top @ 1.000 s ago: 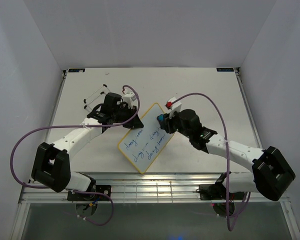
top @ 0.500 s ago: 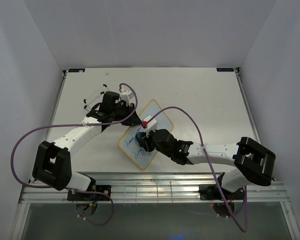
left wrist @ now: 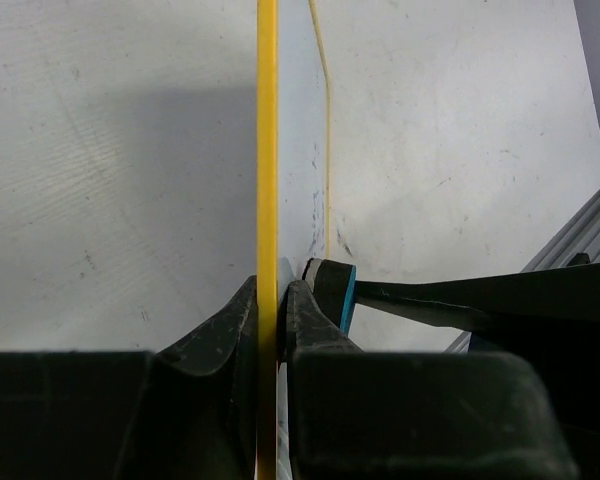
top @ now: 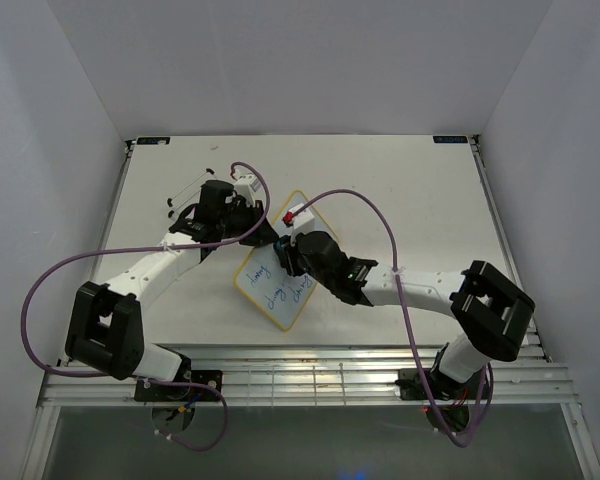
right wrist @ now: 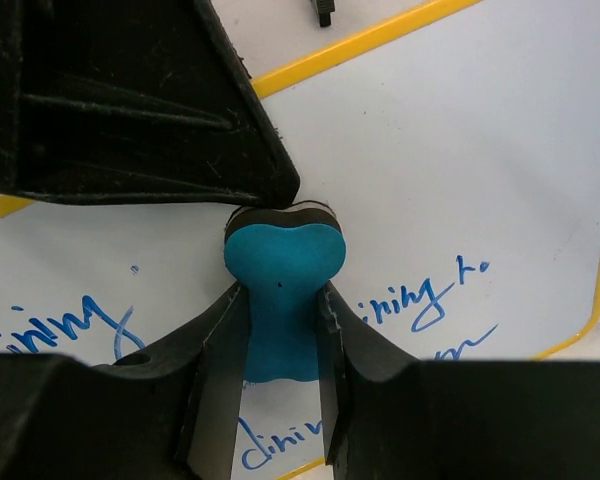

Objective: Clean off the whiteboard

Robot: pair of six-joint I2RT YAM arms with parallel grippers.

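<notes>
The whiteboard [top: 280,290] has a yellow frame and lies tilted in the table's middle, with blue handwriting on it. My left gripper [top: 263,235] is shut on its upper-left frame edge; the left wrist view shows the yellow frame [left wrist: 267,150] clamped between the jaws [left wrist: 272,300]. My right gripper [top: 288,255] is shut on the blue bone-shaped eraser [right wrist: 283,290] and presses it on the board's upper part, close to the left fingers. Blue writing [right wrist: 420,300] shows right of, left of and below the eraser. The eraser's edge also shows in the left wrist view [left wrist: 338,292].
A clear stand with black feet [top: 185,200] lies at the table's left rear. Purple cables [top: 380,215] arc over both arms. The table's front edge has a metal rail [top: 300,375]. White walls close in on three sides.
My right gripper with the eraser swept from the board's right edge down across it, then up to its upper-left. Lines of writing are still there. The board shifted slightly left.
</notes>
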